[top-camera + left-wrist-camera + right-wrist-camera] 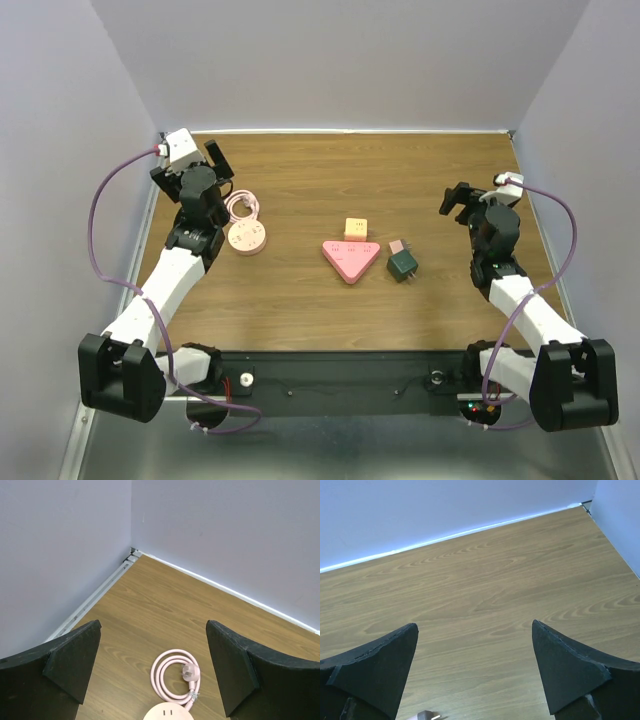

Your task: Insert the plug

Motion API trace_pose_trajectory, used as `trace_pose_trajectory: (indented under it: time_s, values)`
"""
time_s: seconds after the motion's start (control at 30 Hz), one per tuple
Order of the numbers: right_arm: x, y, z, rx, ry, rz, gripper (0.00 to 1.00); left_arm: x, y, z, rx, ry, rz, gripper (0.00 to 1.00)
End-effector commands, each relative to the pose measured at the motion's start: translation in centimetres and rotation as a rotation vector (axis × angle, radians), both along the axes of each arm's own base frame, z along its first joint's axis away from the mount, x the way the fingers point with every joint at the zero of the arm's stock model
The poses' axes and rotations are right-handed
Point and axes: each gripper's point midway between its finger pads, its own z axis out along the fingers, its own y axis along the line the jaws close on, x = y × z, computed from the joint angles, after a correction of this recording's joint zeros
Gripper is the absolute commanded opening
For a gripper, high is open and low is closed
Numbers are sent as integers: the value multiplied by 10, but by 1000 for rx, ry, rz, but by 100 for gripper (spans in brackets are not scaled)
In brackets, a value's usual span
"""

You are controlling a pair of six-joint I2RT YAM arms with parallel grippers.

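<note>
Pale-walled wooden surface (300, 180), nothing held yet.
Left fingers (75, 665) and right fingers (375, 665) stand wide apart, empty. The triangular socket (351, 259) sits mid-surface. The pink plug (190, 672) rests against its coiled cord (159, 672), well below the left fingers, so that arm is nearer.
</note>
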Motion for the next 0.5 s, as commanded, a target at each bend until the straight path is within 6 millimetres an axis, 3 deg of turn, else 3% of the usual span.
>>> trace_pose_trajectory:
  time_s: [0.0, 0.3, 0.47]
  values:
    - [5, -3, 25, 1, -53, -23, 100, -7, 5, 18, -19, -60, 36, 98]
    - [8, -1, 21, 10, -25, -19, 100, 2, -11, 14, 10, -39, -51, 98]
    - [14, 6, 16, 20, -5, 16, 100, 20, -71, 9, 69, -4, -294, 96]
